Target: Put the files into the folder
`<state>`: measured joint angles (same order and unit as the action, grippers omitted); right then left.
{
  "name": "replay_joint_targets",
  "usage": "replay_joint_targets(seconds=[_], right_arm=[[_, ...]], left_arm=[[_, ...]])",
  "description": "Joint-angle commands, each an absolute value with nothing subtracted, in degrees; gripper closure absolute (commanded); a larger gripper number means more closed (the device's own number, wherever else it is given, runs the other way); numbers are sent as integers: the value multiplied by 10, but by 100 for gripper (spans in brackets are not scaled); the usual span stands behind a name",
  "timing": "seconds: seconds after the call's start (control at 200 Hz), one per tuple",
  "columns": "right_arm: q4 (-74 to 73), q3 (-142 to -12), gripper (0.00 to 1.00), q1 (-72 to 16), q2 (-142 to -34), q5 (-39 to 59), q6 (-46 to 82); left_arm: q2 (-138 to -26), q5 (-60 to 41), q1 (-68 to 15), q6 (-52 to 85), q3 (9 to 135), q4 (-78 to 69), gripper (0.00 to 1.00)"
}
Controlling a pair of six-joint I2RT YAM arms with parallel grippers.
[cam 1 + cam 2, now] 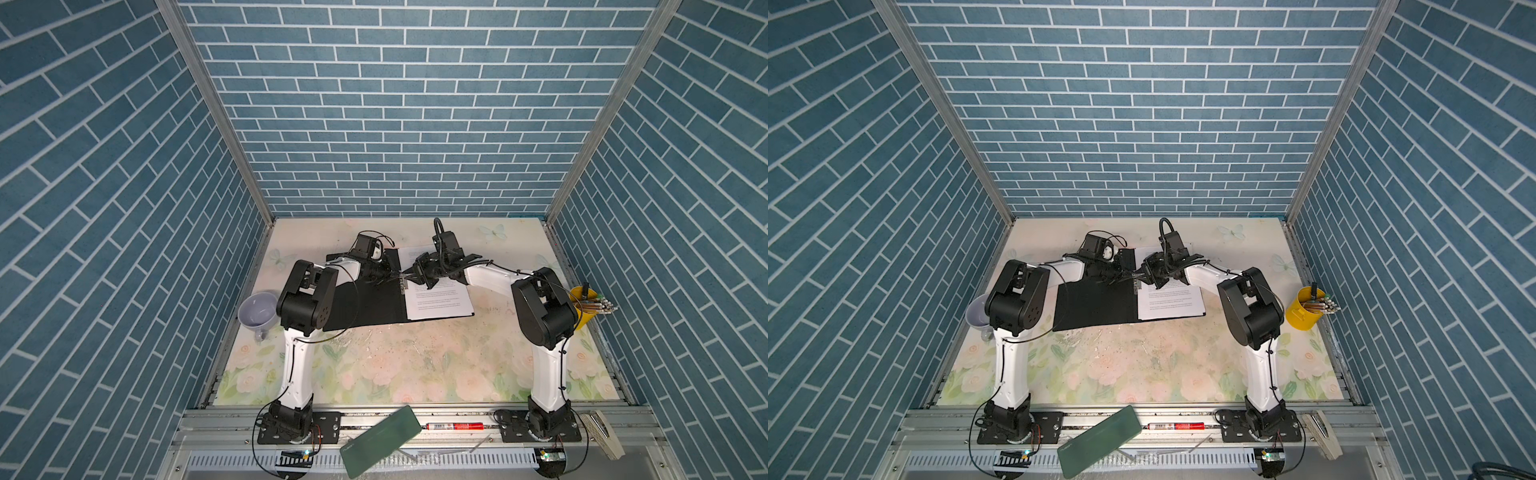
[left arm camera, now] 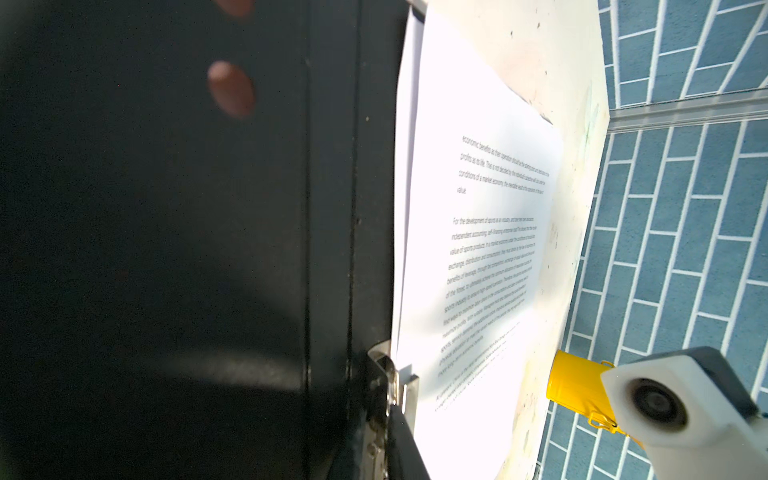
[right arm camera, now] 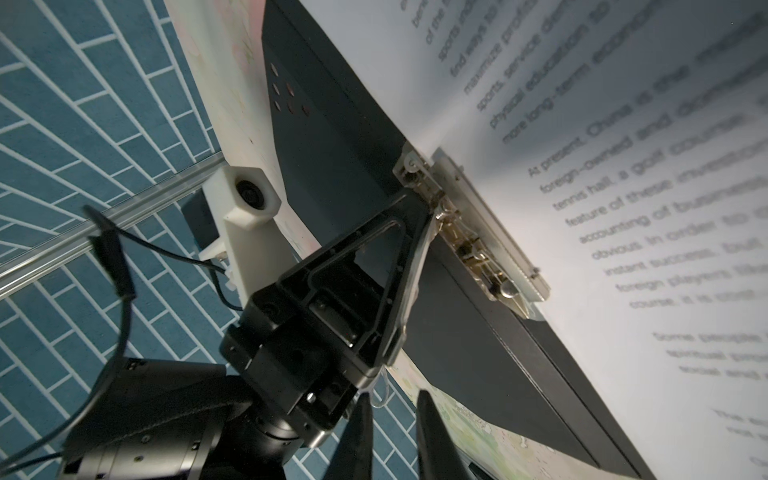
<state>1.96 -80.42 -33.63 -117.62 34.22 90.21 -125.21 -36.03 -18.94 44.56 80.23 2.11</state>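
right wrist view: left gripper (image 3: 430, 214) clamped on metal spine clip (image 3: 478, 237)
right gripper (image 3: 392, 401): narrow gap, empty
files (image 2: 478, 208): printed sheets on matte black folder (image 3: 332, 137)

Blue brick-patterned walls (image 1: 399, 104) enclose a floral tabletop (image 1: 415, 365).

Open black folder (image 1: 365, 307), printed files (image 1: 440, 300) on right leaf.

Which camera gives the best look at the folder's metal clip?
The right wrist view: the metal clip lies mid-picture, close and sharp. The left wrist view catches only one end at the picture's edge. In both top views it is a tiny strip.
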Motion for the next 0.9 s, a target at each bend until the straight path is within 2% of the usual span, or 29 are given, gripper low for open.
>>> replay_joint_targets(seconds=[0.0, 0.895], right_arm=[[23, -835, 80, -342, -1192, 349, 929], [-13, -829, 79, -343, -1193, 323, 946]], left_arm=[[-1262, -348, -194, 444, 795, 42, 85], [-1261, -350, -194, 445, 783, 32, 86]])
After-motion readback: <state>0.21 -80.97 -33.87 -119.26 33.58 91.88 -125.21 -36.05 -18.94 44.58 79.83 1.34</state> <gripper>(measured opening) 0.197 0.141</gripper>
